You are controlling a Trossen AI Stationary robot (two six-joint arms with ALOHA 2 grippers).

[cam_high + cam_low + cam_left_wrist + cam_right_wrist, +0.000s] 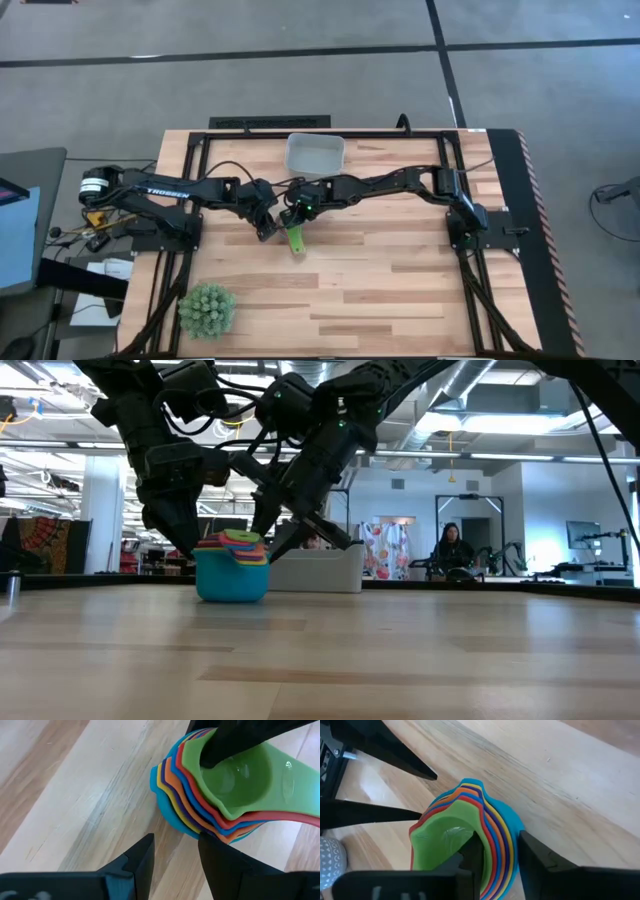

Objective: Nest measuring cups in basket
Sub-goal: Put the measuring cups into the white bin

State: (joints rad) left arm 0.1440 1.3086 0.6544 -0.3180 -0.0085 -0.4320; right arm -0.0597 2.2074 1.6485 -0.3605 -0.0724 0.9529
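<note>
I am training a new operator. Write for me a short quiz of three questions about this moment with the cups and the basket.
1. True or false: the stack of measuring cups already sits inside the basket.
2. Which colour is the innermost cup? A green, B purple, C yellow.
3. Which gripper has one finger inside the cups?

Key: 1 false, it stands on the table. 2 A. 3 the right gripper, astride the rim; the left gripper is open beside the stack.

- The table [400, 290] is a pale wood-plank top with a black frame along its edges.
- The measuring cups [232, 565] stand on it near the middle, nested in one stack.
- The basket [315, 153] sits at the far edge.
- A spiky green plant [207, 309] rests near the front left corner.
</note>
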